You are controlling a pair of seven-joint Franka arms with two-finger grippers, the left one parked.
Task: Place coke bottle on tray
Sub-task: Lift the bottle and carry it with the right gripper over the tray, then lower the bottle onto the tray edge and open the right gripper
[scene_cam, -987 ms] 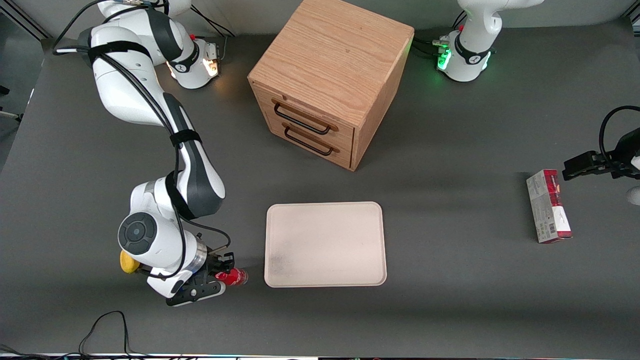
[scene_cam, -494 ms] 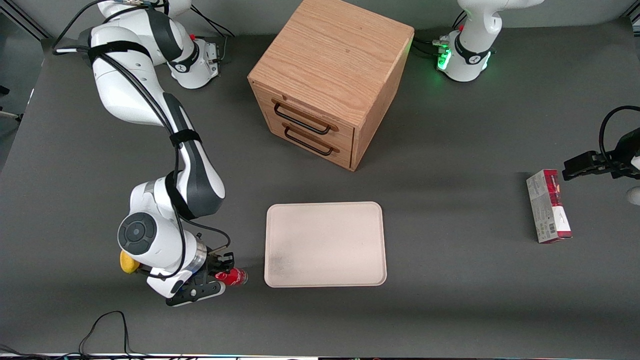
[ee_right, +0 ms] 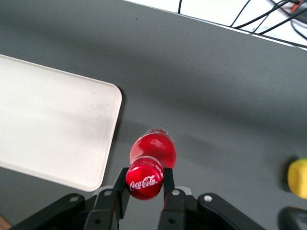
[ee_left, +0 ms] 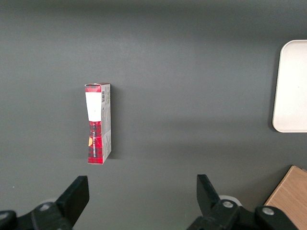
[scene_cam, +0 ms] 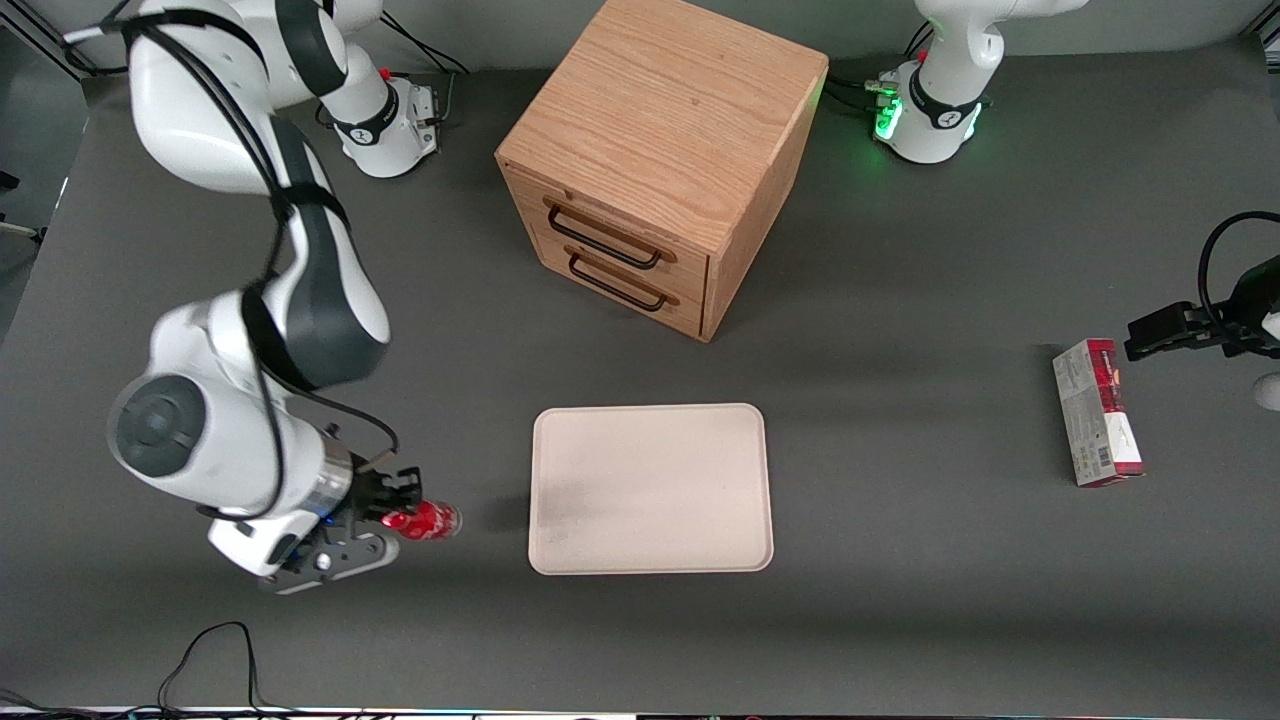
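The coke bottle (scene_cam: 425,520) (ee_right: 152,154), small with a red cap and red label, hangs lifted off the table. My right gripper (scene_cam: 400,516) (ee_right: 145,182) is shut on its neck just under the cap, one finger on each side. The cream-white tray (scene_cam: 650,488) (ee_right: 53,129) lies flat on the table beside the bottle, toward the parked arm's end, with a gap of dark table between them. The bottle's lower body is hidden under its own cap and shoulder in the right wrist view.
A wooden drawer box (scene_cam: 655,160) stands farther from the front camera than the tray. A red-and-grey carton (scene_cam: 1097,412) (ee_left: 98,122) lies toward the parked arm's end. A yellow lump (ee_right: 298,178) sits near the bottle. A black cable (scene_cam: 210,655) loops by the front edge.
The right arm has risen and swung toward its own end of the table, lifting the coke bottle off the surface. The yellow lump no longer shows in the front view.
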